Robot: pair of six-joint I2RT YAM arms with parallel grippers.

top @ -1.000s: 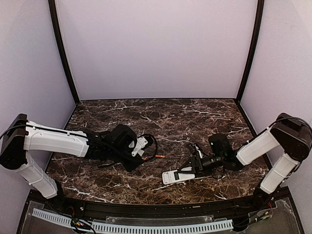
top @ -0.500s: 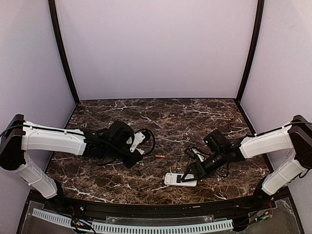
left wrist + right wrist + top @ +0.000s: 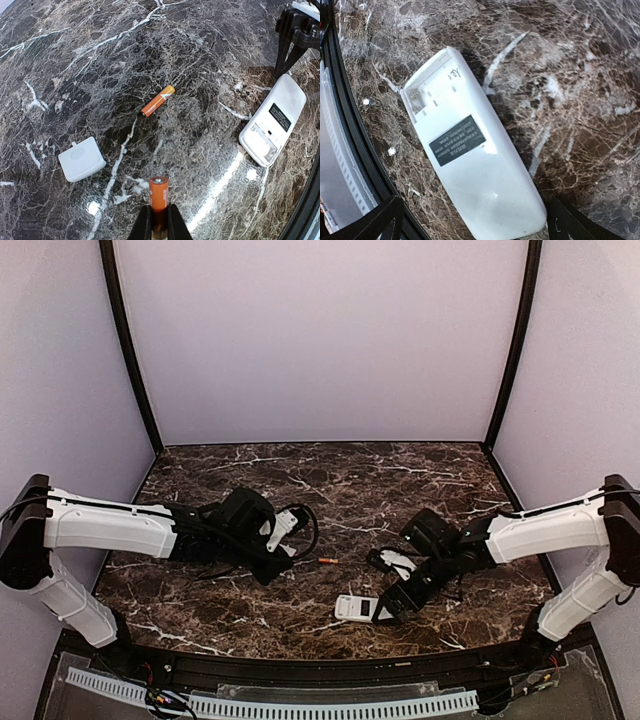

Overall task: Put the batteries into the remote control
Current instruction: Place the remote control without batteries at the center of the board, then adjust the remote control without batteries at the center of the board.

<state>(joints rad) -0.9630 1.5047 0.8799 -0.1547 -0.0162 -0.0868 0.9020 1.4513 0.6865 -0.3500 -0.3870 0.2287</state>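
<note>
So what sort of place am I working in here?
Probably a purpose-built robot test booth, not a home: a dark marble-pattern tabletop, plain lilac walls with black corner posts, and a left arm and right arm mounted at the near edge.

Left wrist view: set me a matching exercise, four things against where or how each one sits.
Things:
1. nearer battery
2. farther battery
3. small cover
4. remote control

States:
a. back up, compartment open
b. clamped in the left gripper
c. orange, lying loose on the table
d. white, flat on the table, apart from the handset

Pairs: 1-b, 2-c, 3-d, 4-a
</note>
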